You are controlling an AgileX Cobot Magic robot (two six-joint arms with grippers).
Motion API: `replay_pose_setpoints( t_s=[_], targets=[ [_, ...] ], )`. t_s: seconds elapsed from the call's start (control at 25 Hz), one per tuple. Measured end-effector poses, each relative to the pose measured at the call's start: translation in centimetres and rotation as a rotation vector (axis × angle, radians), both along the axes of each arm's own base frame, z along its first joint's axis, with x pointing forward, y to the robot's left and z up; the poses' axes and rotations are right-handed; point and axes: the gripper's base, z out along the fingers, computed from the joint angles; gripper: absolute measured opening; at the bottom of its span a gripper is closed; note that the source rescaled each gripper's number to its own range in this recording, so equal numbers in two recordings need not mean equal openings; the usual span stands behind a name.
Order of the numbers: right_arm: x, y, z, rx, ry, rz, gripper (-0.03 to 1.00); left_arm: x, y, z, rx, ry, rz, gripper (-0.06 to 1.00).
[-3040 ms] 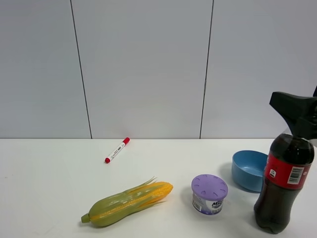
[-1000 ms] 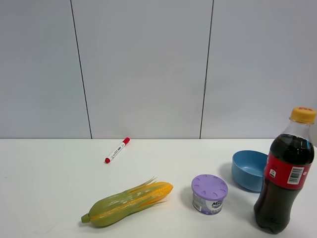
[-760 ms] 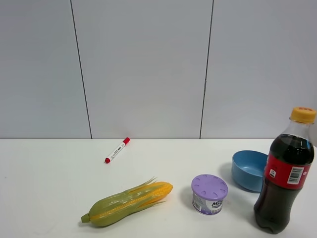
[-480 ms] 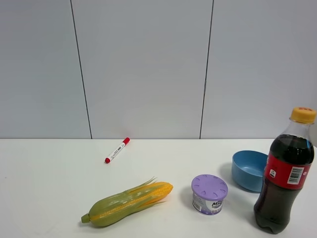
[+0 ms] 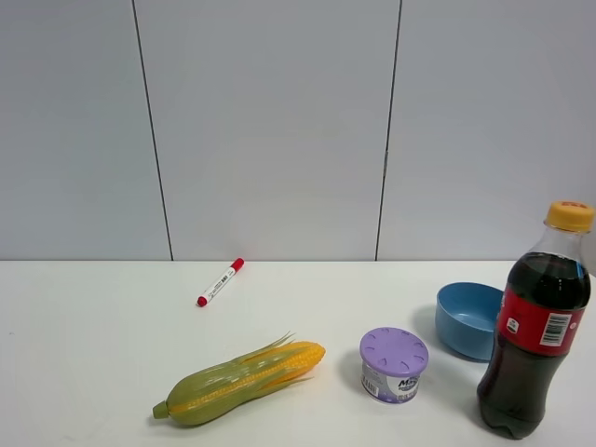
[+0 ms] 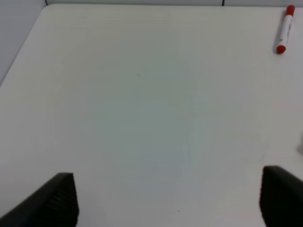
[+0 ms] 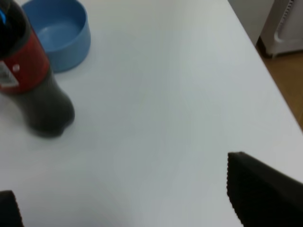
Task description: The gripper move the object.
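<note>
The cola bottle (image 5: 536,328) stands upright on the white table (image 5: 84,354), near the right edge of the high view, its orange cap (image 5: 569,215) on and its red label (image 5: 542,322) facing the camera. Nothing touches it. Just behind the bottle and slightly to its left sits the blue bowl (image 5: 467,318), close to it, though whether the two touch cannot be told. Left of the bottle, a little apart, is a small tub with a purple lid (image 5: 394,364). Further left of the bottle lies the corn cob (image 5: 239,380) on its side, and well beyond that, toward the back wall, the red-capped marker (image 5: 220,281).

The right gripper (image 7: 128,198) hangs over bare table with its jaws spread wide, holding nothing; in its wrist view the bottle (image 7: 29,90) and bowl (image 7: 59,32) stand well clear of the black fingertips (image 7: 260,194). The left gripper (image 6: 168,201) is likewise wide apart and empty above bare table, with only the marker (image 6: 285,30) far off from it. Neither arm appears in the high view.
</note>
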Motion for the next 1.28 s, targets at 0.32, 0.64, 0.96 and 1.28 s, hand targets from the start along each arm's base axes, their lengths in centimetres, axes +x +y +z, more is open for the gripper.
replay_pose_setpoints(
  t_s=[0.32,0.64,0.96,1.28],
  targets=[
    [0.92,-0.03,-0.28,-0.002,-0.062,0.0,0.79,0.0,0.0,0.0,0.0,0.0,0.0,1.0],
    [0.92,-0.03,-0.28,-0.002,-0.062,0.0,0.79,0.0,0.0,0.0,0.0,0.0,0.0,1.0],
    [0.92,-0.03,-0.28,-0.002,-0.062,0.0,0.79,0.0,0.0,0.0,0.0,0.0,0.0,1.0],
    [0.92,-0.03,-0.28,-0.002,-0.062,0.0,0.78,0.0,0.0,0.0,0.0,0.0,0.0,1.0]
  ],
)
